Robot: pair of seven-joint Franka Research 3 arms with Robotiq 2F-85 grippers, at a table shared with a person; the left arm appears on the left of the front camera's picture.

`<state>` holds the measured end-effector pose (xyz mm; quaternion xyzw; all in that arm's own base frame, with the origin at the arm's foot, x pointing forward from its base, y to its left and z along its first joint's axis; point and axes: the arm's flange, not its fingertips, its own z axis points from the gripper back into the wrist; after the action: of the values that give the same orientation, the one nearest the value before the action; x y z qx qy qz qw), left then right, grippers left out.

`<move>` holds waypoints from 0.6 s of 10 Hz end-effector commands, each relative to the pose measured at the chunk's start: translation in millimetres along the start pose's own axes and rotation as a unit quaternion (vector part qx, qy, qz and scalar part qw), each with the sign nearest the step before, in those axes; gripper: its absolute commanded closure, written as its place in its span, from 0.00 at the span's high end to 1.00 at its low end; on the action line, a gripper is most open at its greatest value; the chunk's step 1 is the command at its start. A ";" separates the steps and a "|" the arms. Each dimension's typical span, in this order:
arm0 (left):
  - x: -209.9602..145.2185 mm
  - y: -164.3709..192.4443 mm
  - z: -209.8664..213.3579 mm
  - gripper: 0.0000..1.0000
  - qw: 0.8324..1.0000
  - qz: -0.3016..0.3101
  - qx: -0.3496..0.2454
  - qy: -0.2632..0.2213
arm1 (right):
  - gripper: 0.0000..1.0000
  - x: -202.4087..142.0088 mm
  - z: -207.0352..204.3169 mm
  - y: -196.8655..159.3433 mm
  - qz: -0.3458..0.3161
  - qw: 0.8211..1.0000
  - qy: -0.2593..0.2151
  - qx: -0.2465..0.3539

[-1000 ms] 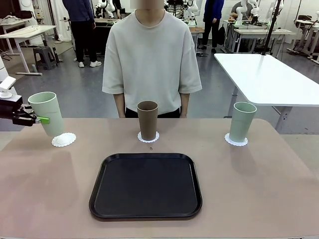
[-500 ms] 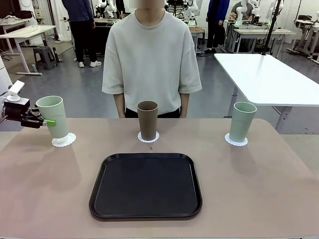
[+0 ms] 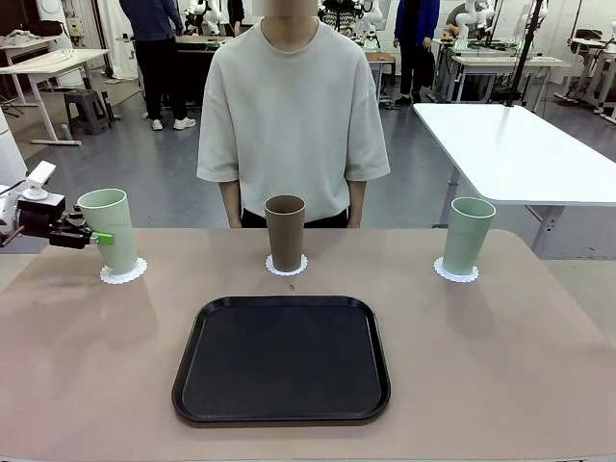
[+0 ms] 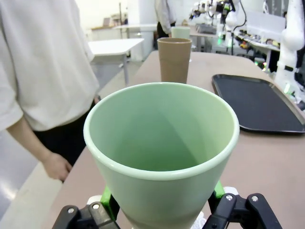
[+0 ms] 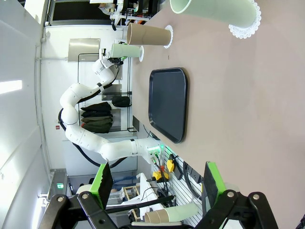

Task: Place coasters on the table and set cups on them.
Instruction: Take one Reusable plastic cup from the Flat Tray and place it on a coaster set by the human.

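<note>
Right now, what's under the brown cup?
A white scalloped coaster lies under the brown cup, its edge showing all around the base on the table. The cup covers the coaster's middle, so that part cannot be seen.

Bright, even overhead light, soft shadows beneath the cups (image 3: 286,231), wide-angle bending in wrist views.

front: I look across the table (image 3: 500,366) at the person (image 3: 292,111).
left wrist: I sit close above a green cup (image 4: 161,152).
right wrist: rolled sideways, farther back.
shared: black tray (image 3: 282,358), brown cup (image 3: 285,232).
</note>
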<state>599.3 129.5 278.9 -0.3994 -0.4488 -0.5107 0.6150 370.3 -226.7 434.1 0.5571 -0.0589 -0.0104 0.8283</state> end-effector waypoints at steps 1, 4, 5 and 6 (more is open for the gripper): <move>1.2 6.6 3.6 0.87 1.000 0.016 -0.002 -0.010 | 1.00 -4.5 -1.8 1.4 0.002 1.000 0.000 0.003; 2.1 -4.4 10.5 0.87 1.000 0.016 -0.010 -0.016 | 1.00 -4.5 -1.8 1.4 0.002 1.000 0.000 0.003; 2.8 -7.0 10.9 0.87 1.000 0.013 -0.013 -0.018 | 1.00 -4.5 -1.8 1.4 0.002 1.000 0.000 0.003; 1.4 -9.2 11.2 0.87 1.000 0.013 -0.016 -0.021 | 1.00 -4.5 -1.8 1.4 0.002 1.000 0.000 0.003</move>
<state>594.4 138.3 277.3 -0.4172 -0.4498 -0.5000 0.6112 370.3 -226.7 434.1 0.5571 -0.0589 -0.0104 0.8283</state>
